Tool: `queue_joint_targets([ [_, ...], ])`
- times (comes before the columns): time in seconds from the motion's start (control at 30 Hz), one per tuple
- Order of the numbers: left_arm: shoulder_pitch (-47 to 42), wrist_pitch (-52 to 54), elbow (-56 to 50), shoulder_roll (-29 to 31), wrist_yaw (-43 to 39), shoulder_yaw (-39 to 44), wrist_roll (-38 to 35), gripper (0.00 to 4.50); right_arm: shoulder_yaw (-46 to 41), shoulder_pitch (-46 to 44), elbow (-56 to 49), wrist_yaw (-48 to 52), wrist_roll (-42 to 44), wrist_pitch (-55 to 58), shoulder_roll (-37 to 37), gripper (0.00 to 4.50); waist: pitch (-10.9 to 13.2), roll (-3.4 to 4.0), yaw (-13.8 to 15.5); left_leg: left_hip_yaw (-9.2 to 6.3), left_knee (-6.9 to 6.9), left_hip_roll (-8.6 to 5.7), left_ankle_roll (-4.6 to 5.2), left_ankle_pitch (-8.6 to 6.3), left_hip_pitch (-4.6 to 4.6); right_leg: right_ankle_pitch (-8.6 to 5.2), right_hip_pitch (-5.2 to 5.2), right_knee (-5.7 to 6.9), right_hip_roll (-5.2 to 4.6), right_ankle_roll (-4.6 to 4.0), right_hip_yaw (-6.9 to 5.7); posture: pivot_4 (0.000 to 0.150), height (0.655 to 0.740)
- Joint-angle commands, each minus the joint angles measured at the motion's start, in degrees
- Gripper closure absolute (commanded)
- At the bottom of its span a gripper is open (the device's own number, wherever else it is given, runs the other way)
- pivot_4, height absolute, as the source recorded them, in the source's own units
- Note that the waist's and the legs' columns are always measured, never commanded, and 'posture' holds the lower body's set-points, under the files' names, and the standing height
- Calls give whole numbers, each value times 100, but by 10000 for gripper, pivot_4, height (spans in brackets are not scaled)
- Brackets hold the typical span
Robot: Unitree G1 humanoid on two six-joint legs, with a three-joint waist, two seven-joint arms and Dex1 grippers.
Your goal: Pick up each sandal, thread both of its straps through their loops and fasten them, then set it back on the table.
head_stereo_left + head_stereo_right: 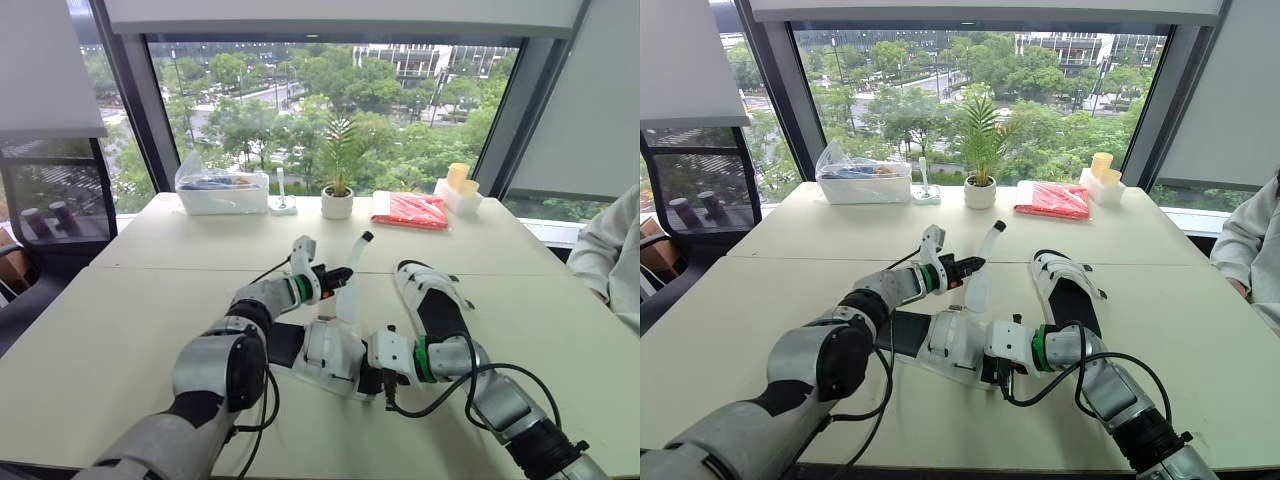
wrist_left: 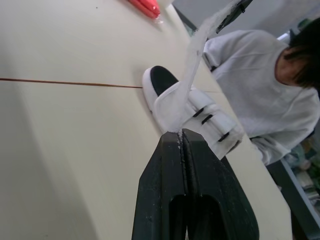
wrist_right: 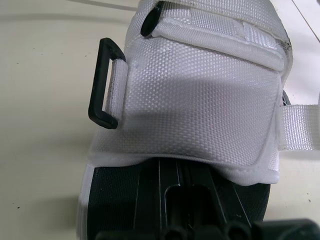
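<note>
— Where are the sandals?
— Both are on the smooth cream table. The near sandal, white woven webbing over a black sole, lies before me. The other sandal is just right of it.
— And your pincers?
— My left pincer is clenched on the near one's flat strap, which stands upright. My right pincer is at its open end, over the black sole. Whether it grips, I cannot tell.

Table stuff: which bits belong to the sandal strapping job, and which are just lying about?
Job: near sandal; its strap, pinched in the left gripper; second sandal.
Lying about: plastic tub; potted plant; red packet; yellow and white containers.
</note>
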Motion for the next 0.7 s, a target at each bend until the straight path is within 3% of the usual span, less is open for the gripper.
queue_joint_targets([
  [0.03, -98, -121, -341, 228, -1455, -424, 173, 44613, 491, 388, 354, 180, -358, 302, -101, 45000, 0, 0, -1, 1, 0, -2, -1, 0, 0, 0, 0, 0, 0, 0, 0, 1500, 7374],
  [0.17, 291, -442, -1048, 505, -3158, -1004, 243, 44613, 493, 382, 385, 170, -353, 283, -88, 45000, -2, 4, -5, 2, 0, -2, -1, 1, 0, 0, 1, 0, 1, 0, 0, 1500, 7374],
  [0.23, 738, -965, -1764, 582, -3603, -1300, 277, 44613, 496, 371, 416, 171, -356, 257, -87, 45000, -4, 7, -6, 2, -1, 2, -1, 1, 0, 0, 1, 0, 0, 0, 1, 1500, 7374],
  [0.47, 2614, -3346, -4339, 830, -4244, -2089, 251, 44613, 525, 358, 514, 208, -377, 145, -102, 45000, -6, 10, 14, 1, -3, 21, -2, 0, 3, 1, 2, -4, -10, -4, 17, 1500, 7374],
  [0.7, 3419, -5249, -4961, 1107, -4548, -2643, 252, 44613, 568, 282, 597, 218, -379, 106, -51, 45000, -18, 22, 17, 2, -1, 21, -2, 0, 10, 7, 11, -11, -25, -16, 18, 1500, 7374],
])
